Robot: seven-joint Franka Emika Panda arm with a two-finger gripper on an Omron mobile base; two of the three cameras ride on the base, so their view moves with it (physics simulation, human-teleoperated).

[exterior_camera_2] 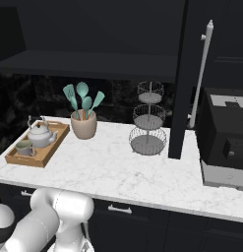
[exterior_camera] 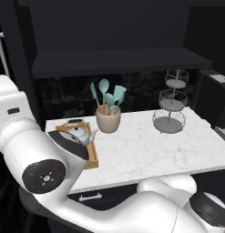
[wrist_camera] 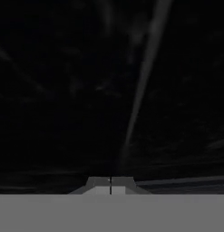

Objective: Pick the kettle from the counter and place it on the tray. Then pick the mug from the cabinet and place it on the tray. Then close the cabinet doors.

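My fingers (wrist_camera: 110, 183) are pressed together on nothing, facing a dark panel. The kettle (exterior_camera_2: 40, 135) and mug (exterior_camera_2: 24, 147) sit in the tray (exterior_camera_2: 47, 151) on the tabletop (exterior_camera_2: 113, 167). The right door (exterior_camera_2: 184, 78) stands open edge-on, its bar handle (exterior_camera_2: 200, 74) upright; I judge closing the left one comes next.

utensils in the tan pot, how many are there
4, all teal-headed: in the right base view a slotted one far left, a rounded one behind, a short one in the middle, and a slanted one on the right. More may hide behind them.
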